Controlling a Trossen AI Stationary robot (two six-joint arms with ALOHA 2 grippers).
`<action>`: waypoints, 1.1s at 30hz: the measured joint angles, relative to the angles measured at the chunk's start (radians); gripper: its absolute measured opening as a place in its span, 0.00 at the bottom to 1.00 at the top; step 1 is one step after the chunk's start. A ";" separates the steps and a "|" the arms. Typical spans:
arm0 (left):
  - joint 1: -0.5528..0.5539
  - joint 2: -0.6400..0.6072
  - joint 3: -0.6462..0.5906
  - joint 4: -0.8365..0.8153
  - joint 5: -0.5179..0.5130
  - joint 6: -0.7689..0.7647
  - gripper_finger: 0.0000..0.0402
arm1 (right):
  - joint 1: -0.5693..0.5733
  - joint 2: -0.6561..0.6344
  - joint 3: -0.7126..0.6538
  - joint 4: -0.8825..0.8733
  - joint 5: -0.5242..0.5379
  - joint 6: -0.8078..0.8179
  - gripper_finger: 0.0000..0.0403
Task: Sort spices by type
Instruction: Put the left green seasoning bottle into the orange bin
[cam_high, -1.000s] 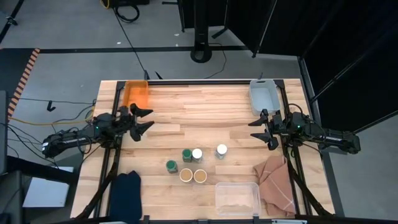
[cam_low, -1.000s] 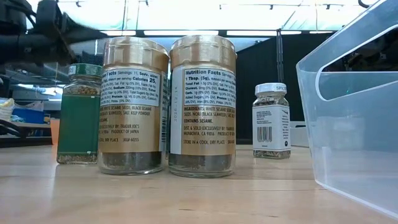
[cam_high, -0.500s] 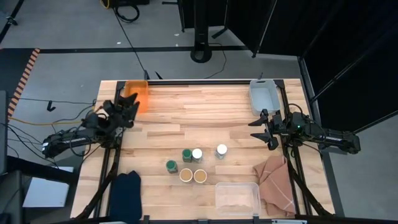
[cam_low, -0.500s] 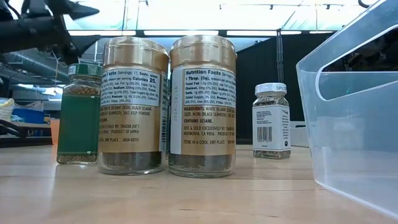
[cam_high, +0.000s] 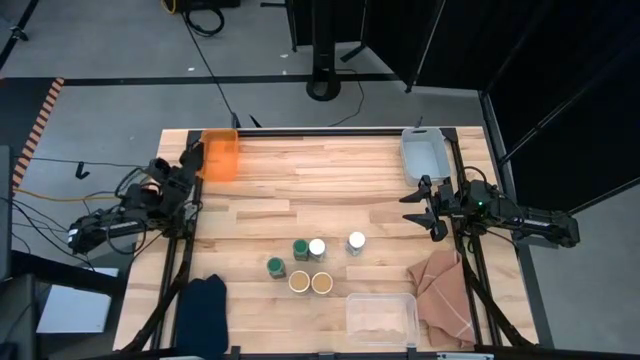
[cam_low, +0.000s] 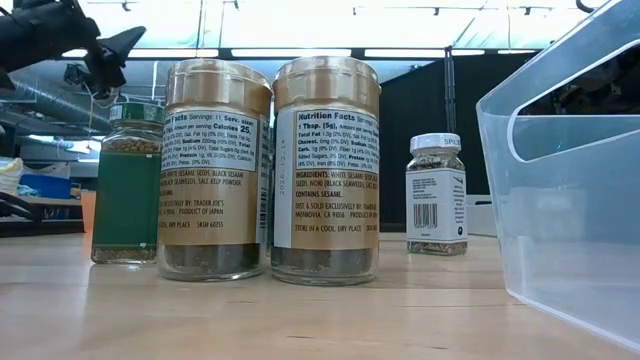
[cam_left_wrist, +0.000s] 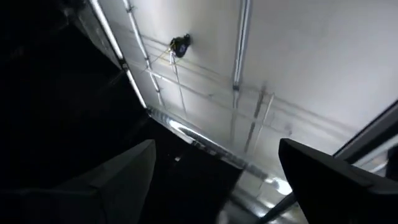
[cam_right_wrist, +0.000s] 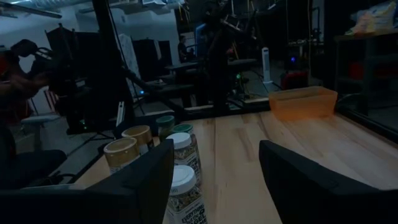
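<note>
On the bench (cam_high: 260, 190) stand six spice jars: two with green lids (cam_high: 300, 247) (cam_high: 276, 267), two with white lids (cam_high: 317, 246) (cam_high: 356, 240) and two with tan lids (cam_high: 298, 282) (cam_high: 321, 283). There are three bins: one orange bin (cam_high: 221, 154), one grey bin (cam_high: 425, 152) and one clear bin (cam_high: 381, 317). There are two cloths, one dark cloth (cam_high: 203, 300) and one tan cloth (cam_high: 444, 293).

Six spice jars (cam_high: 311, 262) mid-table, left tool (cam_high: 186, 165) beside orange bin (cam_high: 221, 155), right tool (cam_high: 421, 206) open.
</note>
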 joint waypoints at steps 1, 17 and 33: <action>-0.001 0.001 0.009 -0.009 0.023 -0.047 0.86 | 0.000 0.000 0.000 0.001 0.000 0.000 0.60; -0.002 0.503 0.605 -0.403 0.485 -0.178 0.86 | 0.000 0.000 0.000 0.007 0.000 0.000 0.60; -0.039 1.044 1.281 -1.091 0.928 -0.043 0.86 | 0.000 0.000 0.000 0.007 0.000 0.000 0.60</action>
